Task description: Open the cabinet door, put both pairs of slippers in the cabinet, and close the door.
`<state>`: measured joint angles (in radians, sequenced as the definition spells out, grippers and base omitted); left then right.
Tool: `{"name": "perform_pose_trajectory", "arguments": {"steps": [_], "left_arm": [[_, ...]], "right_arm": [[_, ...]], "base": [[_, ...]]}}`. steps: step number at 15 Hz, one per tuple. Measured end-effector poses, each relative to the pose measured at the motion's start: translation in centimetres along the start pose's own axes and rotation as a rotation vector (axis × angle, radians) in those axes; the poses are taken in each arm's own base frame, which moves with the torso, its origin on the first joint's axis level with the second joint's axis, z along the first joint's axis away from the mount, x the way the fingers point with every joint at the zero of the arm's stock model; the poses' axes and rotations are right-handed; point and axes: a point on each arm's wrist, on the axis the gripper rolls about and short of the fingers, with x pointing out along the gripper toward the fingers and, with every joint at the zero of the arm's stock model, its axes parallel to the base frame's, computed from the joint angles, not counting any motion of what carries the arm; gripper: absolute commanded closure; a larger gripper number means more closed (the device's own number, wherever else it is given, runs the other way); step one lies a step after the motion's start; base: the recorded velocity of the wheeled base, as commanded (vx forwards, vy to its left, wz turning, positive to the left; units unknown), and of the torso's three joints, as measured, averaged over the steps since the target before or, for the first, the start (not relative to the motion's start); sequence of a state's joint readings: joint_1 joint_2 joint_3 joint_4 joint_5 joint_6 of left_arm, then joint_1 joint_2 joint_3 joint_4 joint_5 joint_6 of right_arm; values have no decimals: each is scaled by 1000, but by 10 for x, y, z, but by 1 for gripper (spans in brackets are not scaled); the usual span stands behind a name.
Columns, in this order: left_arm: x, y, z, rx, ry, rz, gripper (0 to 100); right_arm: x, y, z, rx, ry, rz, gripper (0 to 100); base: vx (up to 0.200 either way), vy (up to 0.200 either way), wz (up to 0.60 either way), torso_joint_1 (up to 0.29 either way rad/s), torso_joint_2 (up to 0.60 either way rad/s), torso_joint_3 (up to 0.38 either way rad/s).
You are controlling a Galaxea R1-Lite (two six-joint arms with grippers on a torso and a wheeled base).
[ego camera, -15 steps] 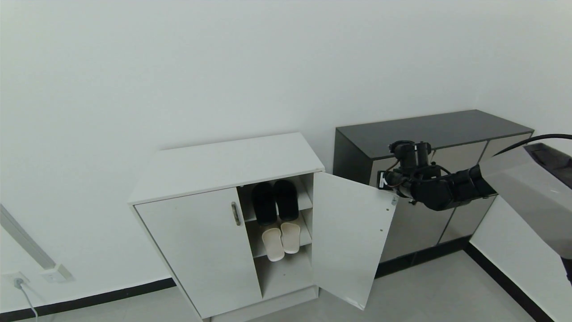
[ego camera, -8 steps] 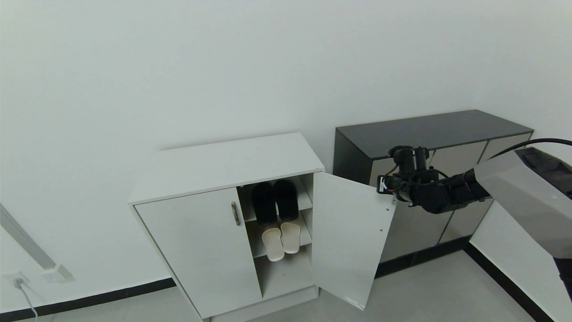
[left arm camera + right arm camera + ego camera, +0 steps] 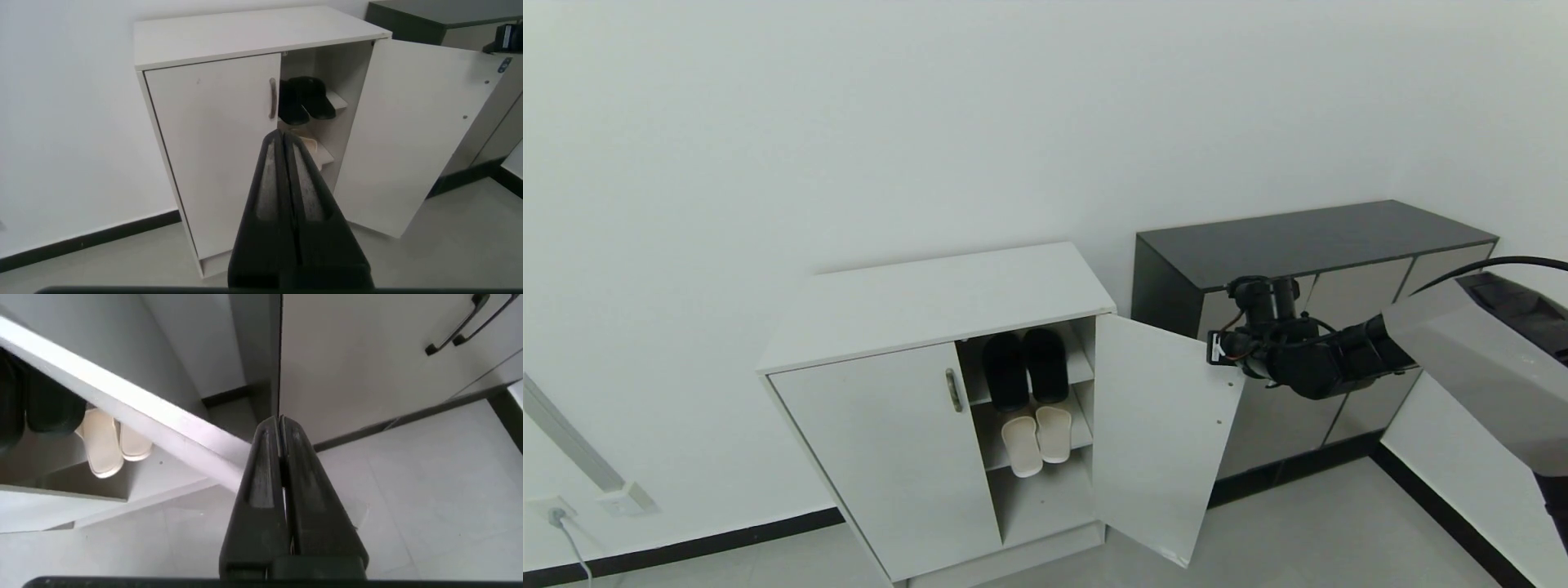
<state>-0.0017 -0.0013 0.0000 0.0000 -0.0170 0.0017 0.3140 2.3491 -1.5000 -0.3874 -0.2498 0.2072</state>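
The white cabinet has its left door shut and its right door swung open. Black slippers lie on the upper shelf, white slippers on the shelf below. My right gripper is behind the open door's top outer corner, shut and empty. In the right wrist view that gripper hangs over the door's top edge, with the white slippers beyond. My left gripper is shut and empty, well in front of the cabinet, partly hiding the white slippers; the black slippers show above.
A dark-topped sideboard stands right of the cabinet, close behind the open door. A white wall runs behind both. A wall socket with a cable sits low at the left. The grey floor in front is bare.
My right gripper has moved slightly left and down, closer to the open door's outer edge. The door has not moved.
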Motion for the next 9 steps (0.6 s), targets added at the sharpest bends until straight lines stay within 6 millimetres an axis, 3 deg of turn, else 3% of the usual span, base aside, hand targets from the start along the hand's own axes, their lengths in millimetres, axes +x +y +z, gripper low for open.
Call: {"name": "perform_pose_trajectory", "arguments": {"steps": [4, 9], "left_arm": [[0, 0, 0, 0, 0, 0, 100], [0, 0, 0, 0, 0, 0, 100]], "right_arm": [[-19, 18, -12, 4, 37, 37, 100], [-73, 63, -28, -46, 6, 144, 100]], "base": [[0, 0, 0, 0, 0, 0], [0, 0, 0, 0, 0, 0]]}}
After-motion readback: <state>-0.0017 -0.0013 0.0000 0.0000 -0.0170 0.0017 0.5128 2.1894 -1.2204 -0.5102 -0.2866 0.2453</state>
